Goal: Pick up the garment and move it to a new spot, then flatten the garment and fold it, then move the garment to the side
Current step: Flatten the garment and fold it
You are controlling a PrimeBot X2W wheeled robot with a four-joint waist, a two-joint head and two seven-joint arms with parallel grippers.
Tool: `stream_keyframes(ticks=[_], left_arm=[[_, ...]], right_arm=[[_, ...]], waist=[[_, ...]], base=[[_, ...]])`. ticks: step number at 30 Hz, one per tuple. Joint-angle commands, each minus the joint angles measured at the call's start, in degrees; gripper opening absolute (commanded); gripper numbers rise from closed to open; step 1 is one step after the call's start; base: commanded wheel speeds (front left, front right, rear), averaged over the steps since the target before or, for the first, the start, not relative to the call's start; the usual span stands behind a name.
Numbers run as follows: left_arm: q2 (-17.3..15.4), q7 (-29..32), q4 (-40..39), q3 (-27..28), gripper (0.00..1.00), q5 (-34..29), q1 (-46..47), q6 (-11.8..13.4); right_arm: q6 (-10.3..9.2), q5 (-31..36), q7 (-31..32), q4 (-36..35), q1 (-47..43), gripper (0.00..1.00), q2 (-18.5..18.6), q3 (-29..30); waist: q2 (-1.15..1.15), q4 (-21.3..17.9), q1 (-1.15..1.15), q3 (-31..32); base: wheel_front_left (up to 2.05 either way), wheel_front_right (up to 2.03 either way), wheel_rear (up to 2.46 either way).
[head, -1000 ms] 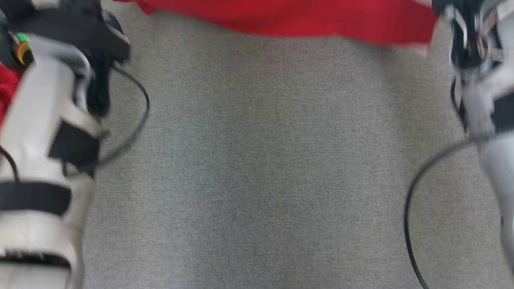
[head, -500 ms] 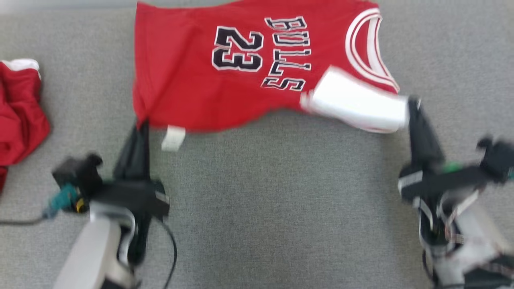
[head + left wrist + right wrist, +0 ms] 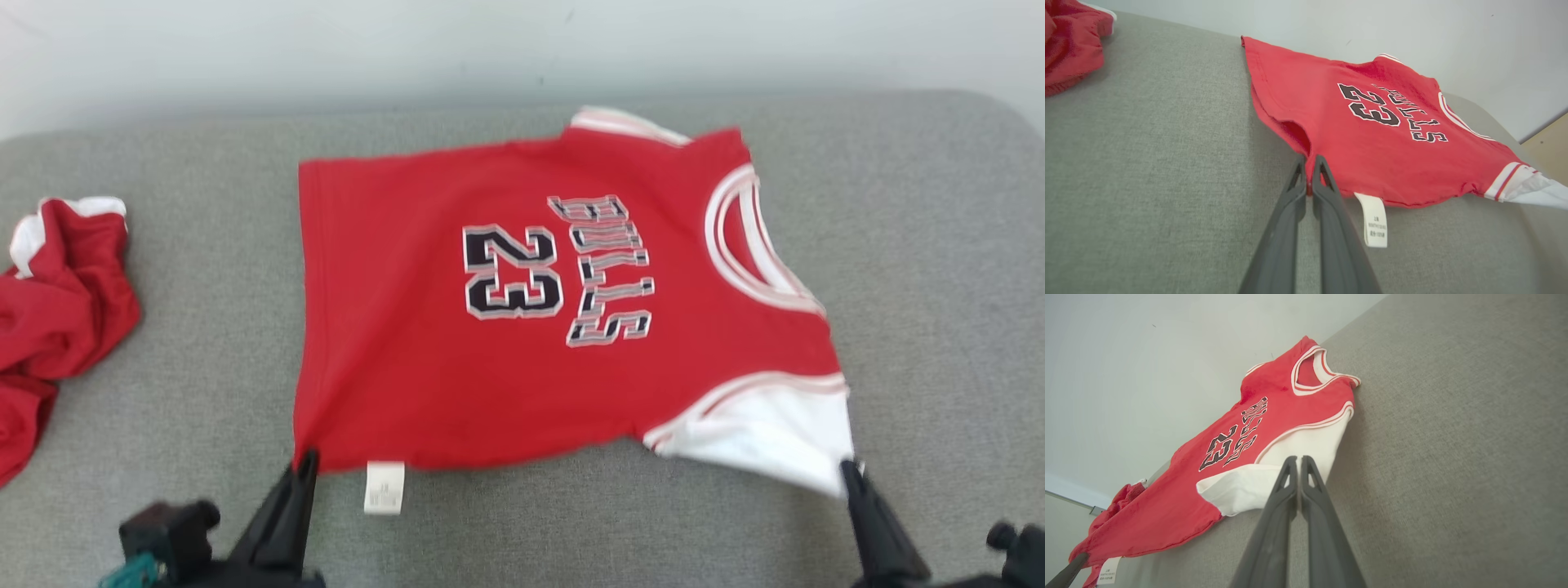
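Note:
The garment (image 3: 408, 367) is a red jersey with "23" and "BULLS" on it, lying spread on the grey cushion (image 3: 180, 392), neck to the right. My left gripper (image 3: 306, 461) is shut on its near left hem corner (image 3: 1309, 190), next to a white label (image 3: 384, 487). My right gripper (image 3: 847, 472) is shut on the edge of the white sleeve (image 3: 767, 433) at the near right. In the left wrist view the gripper (image 3: 1309, 160) pinches red cloth. In the right wrist view the gripper (image 3: 1297, 459) lies over the white sleeve (image 3: 1290, 457).
A second crumpled red garment (image 3: 57, 310) lies at the left edge of the cushion. A pale wall (image 3: 490, 49) runs behind the cushion's far edge. Bare grey cushion stretches to the right (image 3: 939, 245) and along the near side.
The head view has swung up from bare cushion to the whole jersey. The white sleeve, earlier lying over the jersey's right part, now stretches out at the near right. Both grips stay shut.

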State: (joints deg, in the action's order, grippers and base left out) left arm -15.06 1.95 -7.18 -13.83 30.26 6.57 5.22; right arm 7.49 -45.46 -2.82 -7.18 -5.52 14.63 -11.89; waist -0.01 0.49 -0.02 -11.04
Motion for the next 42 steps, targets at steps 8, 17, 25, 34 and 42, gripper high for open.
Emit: stream_keyframes(ticks=[8,17,25,34,42], left_arm=[[-2.34,4.98,-8.69,1.38,0.0,1.44,-11.56,4.46],[-2.62,8.31,-15.18,2.2,0.0,3.4,-20.97,8.27],[-2.85,9.78,-17.73,2.52,0.0,4.55,-21.37,8.68],[-1.16,9.47,-15.92,2.71,0.0,7.76,-15.69,6.82],[0.41,8.64,-12.26,4.66,0.0,11.61,-9.42,5.24]], right_arm=[[0.01,4.5,10.56,-8.52,-10.89,0.0,-5.65,4.66],[0.01,8.03,20.14,-12.89,-17.84,0.0,-9.47,8.07],[0.02,10.95,22.88,-16.51,-16.66,0.0,-10.88,10.25],[0.01,16.89,20.02,-12.55,-4.76,0.0,-8.62,7.59],[0.01,18.17,16.87,-6.33,8.9,0.0,-3.18,2.51]], waist=[[0.01,-0.92,0.02,4.3],[0.01,-0.92,0.02,6.21],[0.01,-0.87,0.02,5.46],[0.01,-1.35,0.02,2.81],[0.01,-1.42,0.02,-0.96]], base=[[0.0,0.0,0.0],[0.0,0.0,0.0],[0.0,0.0,0.0],[0.0,0.0,0.0],[0.0,0.0,0.0]])
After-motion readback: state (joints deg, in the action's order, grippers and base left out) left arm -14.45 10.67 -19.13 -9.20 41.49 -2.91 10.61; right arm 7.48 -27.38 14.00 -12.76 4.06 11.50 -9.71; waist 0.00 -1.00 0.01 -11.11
